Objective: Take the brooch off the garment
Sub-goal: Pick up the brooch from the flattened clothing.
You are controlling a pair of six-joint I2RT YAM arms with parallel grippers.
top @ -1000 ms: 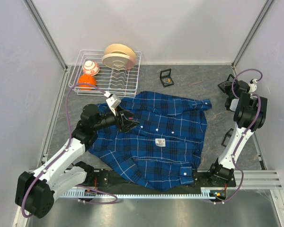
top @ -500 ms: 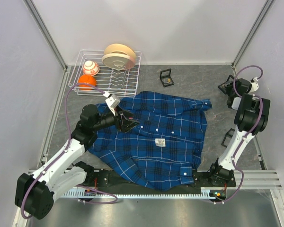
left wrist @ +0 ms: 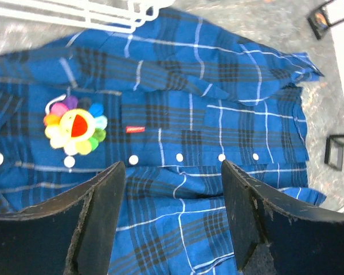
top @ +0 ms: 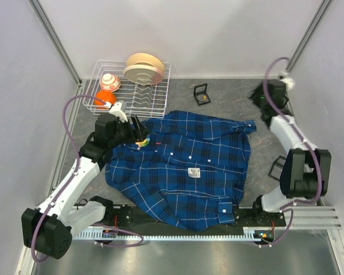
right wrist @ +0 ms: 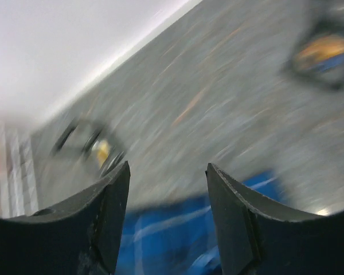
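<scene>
Grey speckled table [top: 229, 106] boxed in by plain white walls [top: 218, 34], so not much slack around the rim. The blue plaid shirt [top: 200, 160] lay spread flat across the middle and took up most of the surface. Its near hem ran right up to the rail [top: 218, 235] at the arms' bases.

The rainbow flower brooch [left wrist: 75, 125] sat on the shirt near its far-left corner, just beside the chest pocket [left wrist: 143, 112] with the little red tag [left wrist: 135, 129]. The left gripper [left wrist: 172, 172] hovered over the shirt close to the brooch, fingers spread wide with nothing between them.

A white wire dish rack [top: 132, 91] sat just off the shirt's far-left edge, so that side was tight. Off the shirt's far-right corner open grey table showed, and the right gripper [right wrist: 167, 172] hung there, jaws apart and empty too, though that wrist view was badly blurred. A small black frame [top: 202, 94] sat beyond the shirt's far edge.
</scene>
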